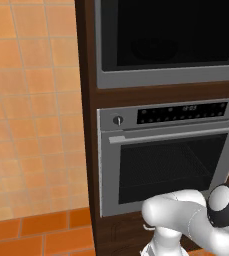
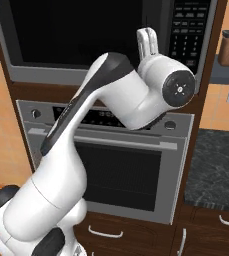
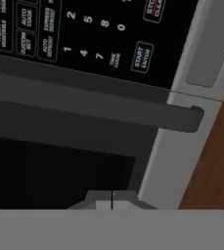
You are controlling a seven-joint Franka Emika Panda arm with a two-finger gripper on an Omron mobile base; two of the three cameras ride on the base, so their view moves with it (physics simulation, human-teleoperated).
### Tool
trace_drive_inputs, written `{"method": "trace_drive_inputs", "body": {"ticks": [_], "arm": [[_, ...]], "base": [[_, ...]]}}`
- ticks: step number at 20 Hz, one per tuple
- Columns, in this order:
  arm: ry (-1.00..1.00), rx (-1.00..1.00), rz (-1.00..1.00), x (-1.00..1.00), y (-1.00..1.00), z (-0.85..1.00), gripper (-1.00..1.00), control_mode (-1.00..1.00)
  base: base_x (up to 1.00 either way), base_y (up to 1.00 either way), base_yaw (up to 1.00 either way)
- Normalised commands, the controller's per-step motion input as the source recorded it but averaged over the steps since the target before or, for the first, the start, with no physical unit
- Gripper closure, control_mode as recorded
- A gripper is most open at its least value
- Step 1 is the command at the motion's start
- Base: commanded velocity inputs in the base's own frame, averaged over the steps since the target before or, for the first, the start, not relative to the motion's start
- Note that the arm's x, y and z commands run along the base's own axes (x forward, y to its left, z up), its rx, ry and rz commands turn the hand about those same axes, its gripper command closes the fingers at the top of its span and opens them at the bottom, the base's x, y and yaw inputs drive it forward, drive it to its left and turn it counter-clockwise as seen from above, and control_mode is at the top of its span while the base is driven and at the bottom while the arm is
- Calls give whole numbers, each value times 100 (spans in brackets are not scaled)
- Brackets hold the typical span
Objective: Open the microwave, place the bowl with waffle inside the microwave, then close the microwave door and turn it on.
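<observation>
The microwave (image 1: 168,79) has a matt grey metal frame, and the microwave door (image 1: 176,32) is glossy black glass. It sits in a dark brown wood cabinet (image 1: 88,115), above a grey metal oven (image 1: 171,160) with a mesh-look window. The wall (image 1: 33,105) is smooth orange tile, and the tabletop (image 2: 218,167) is dark speckled stone.

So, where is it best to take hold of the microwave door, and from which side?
Take the dark bar handle that runs along the microwave door edge, next to the keypad. Come from the front with the jaws across the bar: it is long and thin and seems to stand off the panel. The gripper is shut now, so open it first.
</observation>
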Motion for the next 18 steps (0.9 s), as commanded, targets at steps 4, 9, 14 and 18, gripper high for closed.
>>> {"method": "trace_drive_inputs", "body": {"ticks": [4, 9, 14, 18], "arm": [[5, 25, -4, 3, -70, 0, 100, -100], [1, 10, 0, 0, -40, -7, 100, -100], [0, 11, 0, 17, -2, -23, 100, -100], [0, 21, 0, 42, 0, -5, 100, -100]], "base": [[0, 0, 0], [0, 0, 0], [0, 0, 0], [0, 0, 0]]}}
